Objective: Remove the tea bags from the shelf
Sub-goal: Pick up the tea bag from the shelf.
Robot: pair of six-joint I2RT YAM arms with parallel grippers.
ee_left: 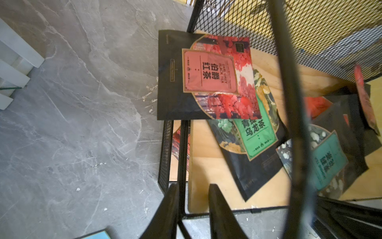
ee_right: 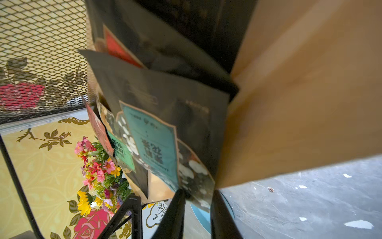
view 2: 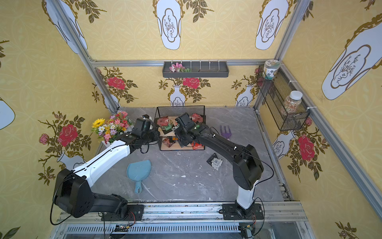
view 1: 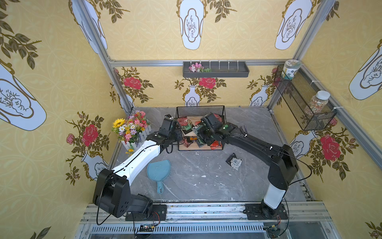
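The shelf [view 1: 200, 111] [view 2: 180, 110] stands at the back of the table, with both arms at its front. Several tea bags lie on its upper board [ee_left: 206, 165]: a red-labelled one [ee_left: 206, 72] overhanging the side, a green one [ee_left: 256, 134] and a teal one [ee_left: 326, 159]. My left gripper [ee_left: 193, 186] stands open astride the shelf's front-left corner rail, one finger against the rail. My right gripper [ee_right: 198, 192] is still open around the overhanging corner of the teal-labelled tea bag [ee_right: 151, 144] at the board's edge [ee_right: 299, 103]. One more tea bag lies on the table.
A flower box [view 1: 131, 128] stands left of the shelf, close to my left arm. A blue leaf-shaped dish [view 1: 159, 169] lies front left. A purple hand fork [view 2: 226, 131] lies right of the shelf. A grey wall tray [view 1: 216, 69] and a mesh basket with jars [view 1: 303, 99] hang above.
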